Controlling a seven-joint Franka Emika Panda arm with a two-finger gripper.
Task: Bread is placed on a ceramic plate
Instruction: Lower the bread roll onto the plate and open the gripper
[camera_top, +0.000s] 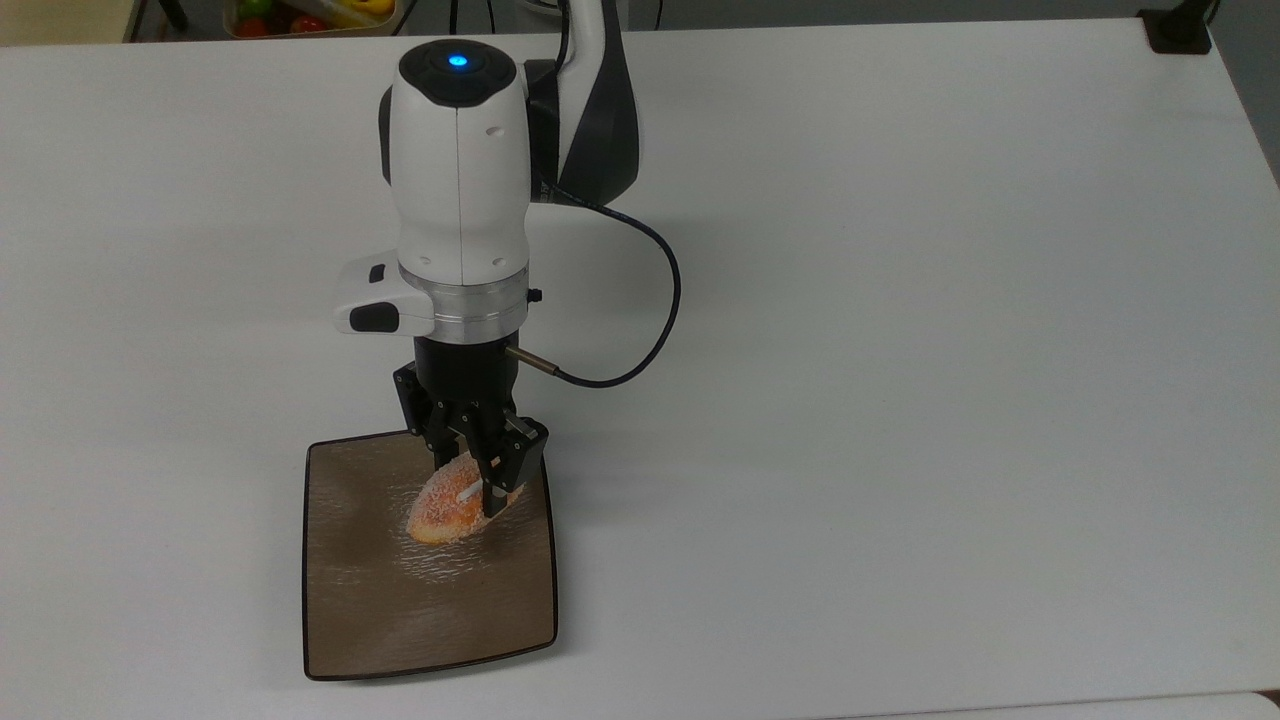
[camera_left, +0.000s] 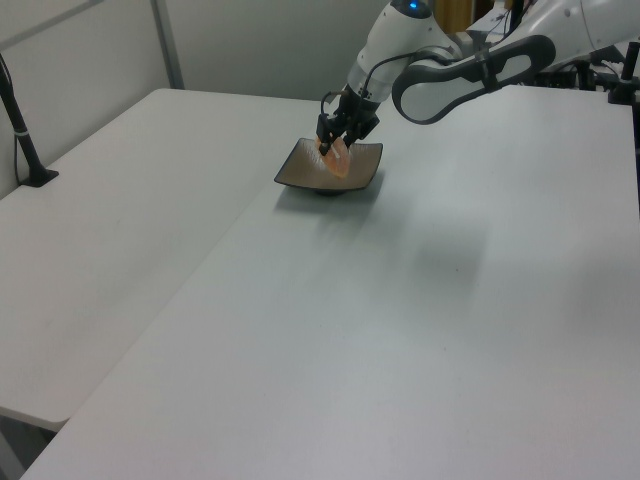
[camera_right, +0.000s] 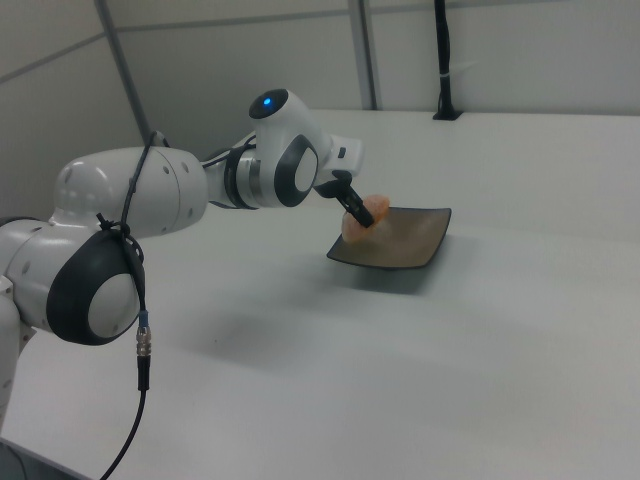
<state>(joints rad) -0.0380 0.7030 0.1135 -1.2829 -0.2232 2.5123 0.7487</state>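
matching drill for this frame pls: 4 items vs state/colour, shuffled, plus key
Items:
1. small oval orange-brown sugared bread roll
2. square glossy brown ceramic plate
3. black two-finger hand
4. round light on top of the white arm

States:
A. glowing blue
B. shut on the roll
C. held over the plate
D. resting on the white table

Pairs: 1-C, 2-D, 3-B, 4-A

White arm (camera_top: 460, 170), black joints, blue light, black cable (camera_top: 640, 330).
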